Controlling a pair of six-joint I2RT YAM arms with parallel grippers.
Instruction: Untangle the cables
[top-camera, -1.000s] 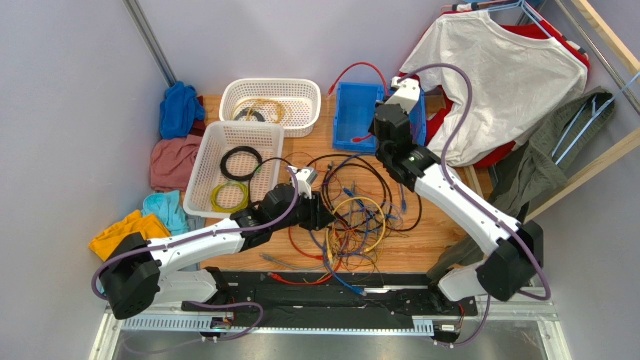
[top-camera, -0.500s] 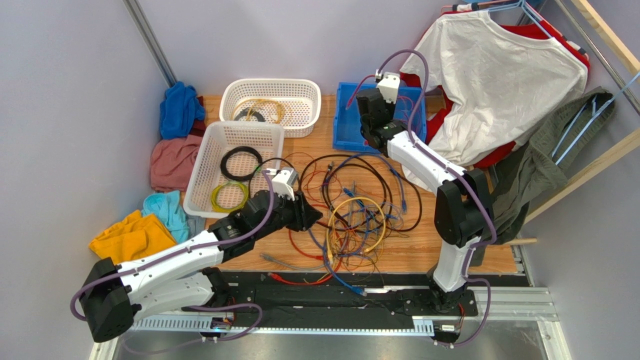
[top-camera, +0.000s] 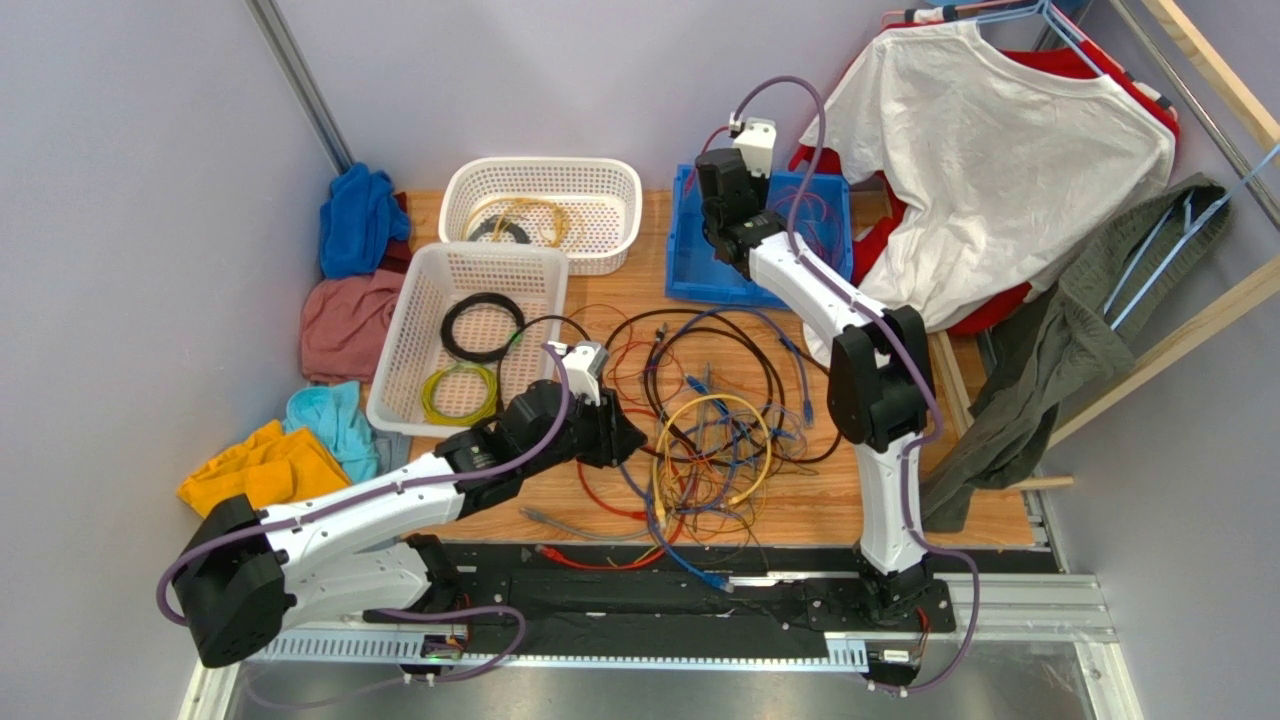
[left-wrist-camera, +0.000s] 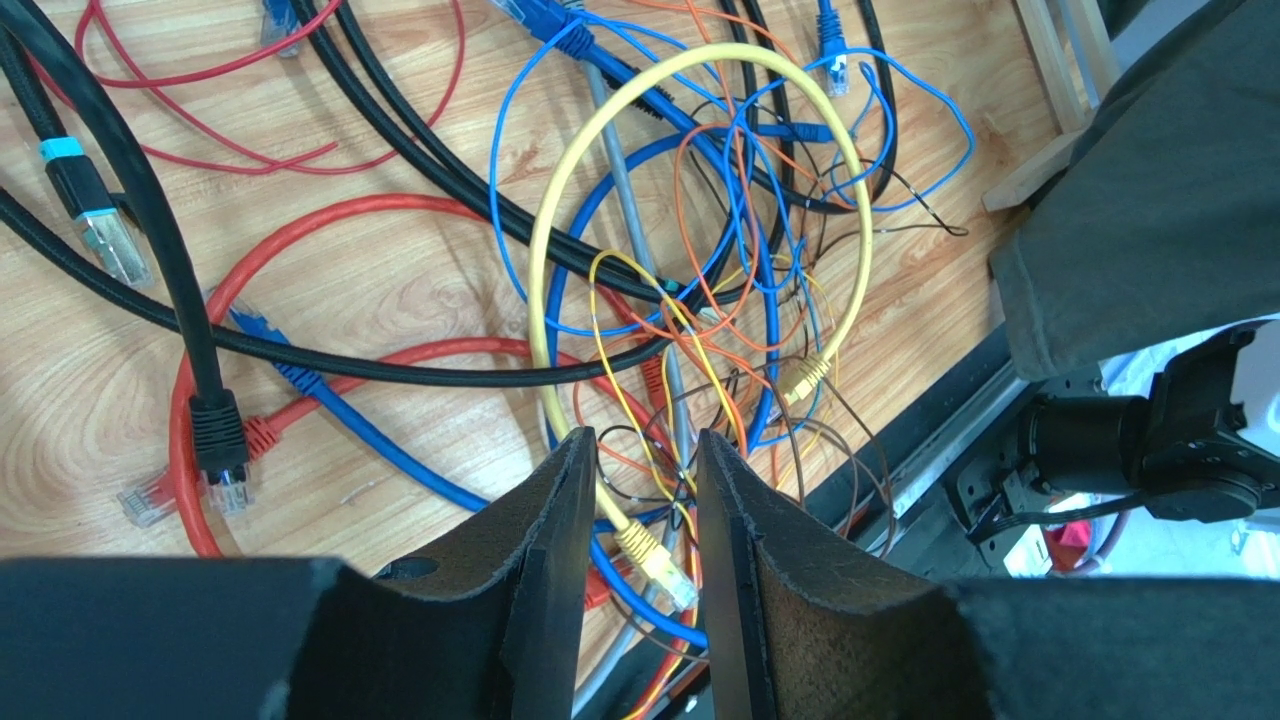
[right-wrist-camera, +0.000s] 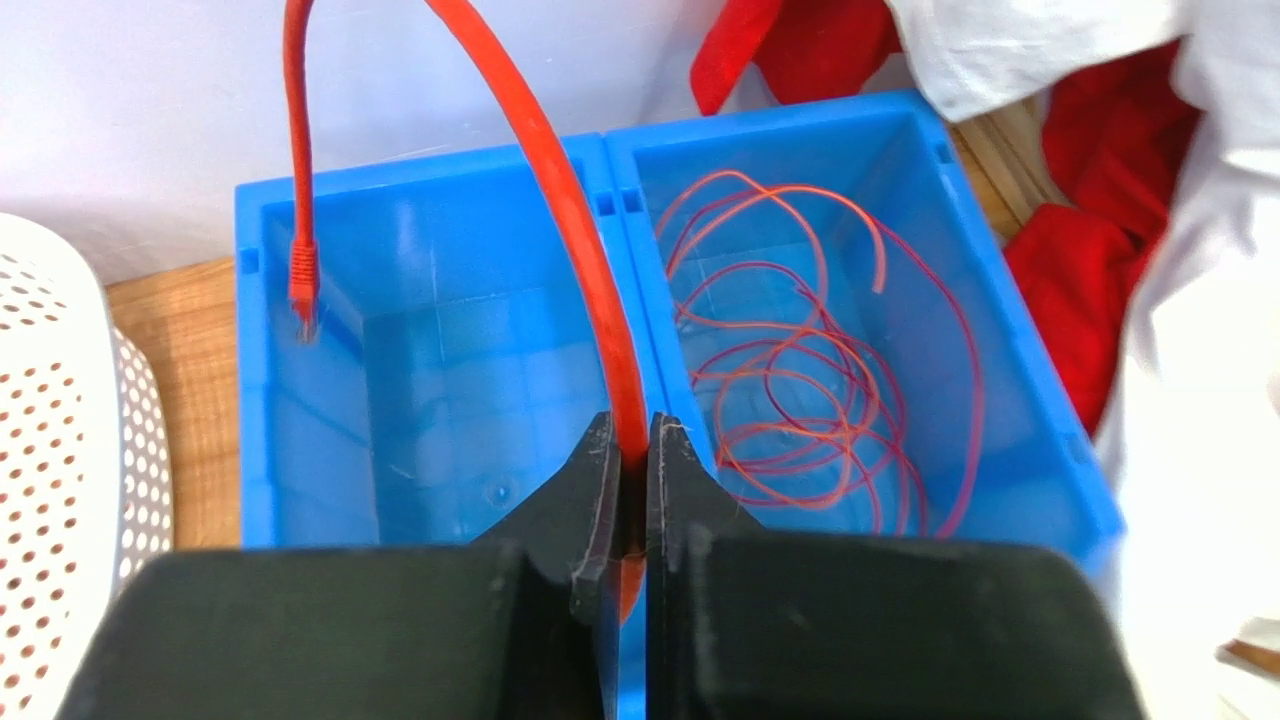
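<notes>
Pinching a red cable (right-wrist-camera: 601, 300), your right gripper (right-wrist-camera: 633, 443) has its jaws shut tight on it, just above the divider of the blue bin (right-wrist-camera: 259, 405). From the fingertips the cable climbs toward twelve o'clock, arcs over to eleven o'clock, and its plug hangs over the bin's left compartment. At two o'clock, the right compartment holds a loose coil of thin red wire (right-wrist-camera: 819, 383). A white basket (right-wrist-camera: 53, 450) sits at nine o'clock beside the bin, and a red cloth (right-wrist-camera: 1082, 240) lies at three o'clock.

Your left gripper (left-wrist-camera: 639, 450) hovers with its jaws a narrow gap apart and nothing clamped between them. Directly beneath and out toward twelve o'clock lie the cables (left-wrist-camera: 706, 285), a knot of blue, orange, yellow and grey strands on the wooden table (left-wrist-camera: 376, 345). A yellow loop (left-wrist-camera: 706, 51) rings the knot, with one yellow plug showing in the gap between the fingers. Thick black cables (left-wrist-camera: 143, 195) run off at ten o'clock, and an orange-red loop (left-wrist-camera: 178, 450) curls at nine o'clock.
</notes>
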